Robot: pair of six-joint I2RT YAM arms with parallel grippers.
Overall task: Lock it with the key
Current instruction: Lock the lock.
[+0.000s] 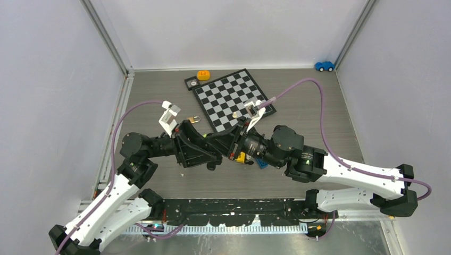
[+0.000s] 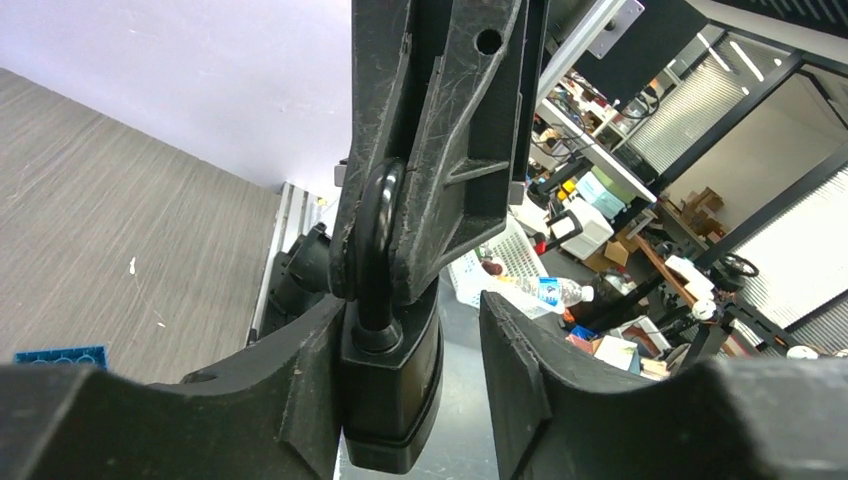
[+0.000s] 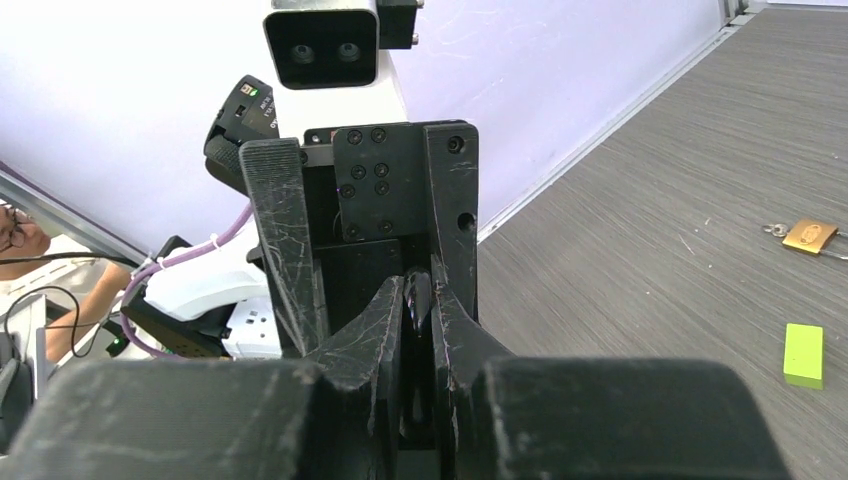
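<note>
Grey worktop [image 1: 319, 106], walled on three sides. Both arms fold inward and meet over its middle, so the two claws face each other tip to tip, which looks like a hand-to-hand arrangement rather than a pick from the surface. Checkerboard [image 1: 231, 98] lies flat behind the meeting point and plays no part. Right claw [image 3: 418, 290] is pinched nearly closed on the shackle [image 2: 372, 250] of a black padlock [image 2: 395, 400], so the body hangs clear of the worktop and faces the other arm. Left claw [image 2: 410, 340] stands partly open around that body. One finger touches its side, while the other is apart from it with a visible gap, so it does not clamp the body. Judgement: the shackle grip leaves the body free to be steadied or taken over, and the keyhole end free to reach. That end is not visible. A brass padlock [image 3: 810, 235] lies on the worktop near the checkerboard's near-left corner, well apart from both claws. The key [image 3: 773, 230] is probably the tiny silvery piece touching one end of that brass padlock, though it is too small to confirm. Neither claw holds a key, so the locking step itself appears not yet begun.
</note>
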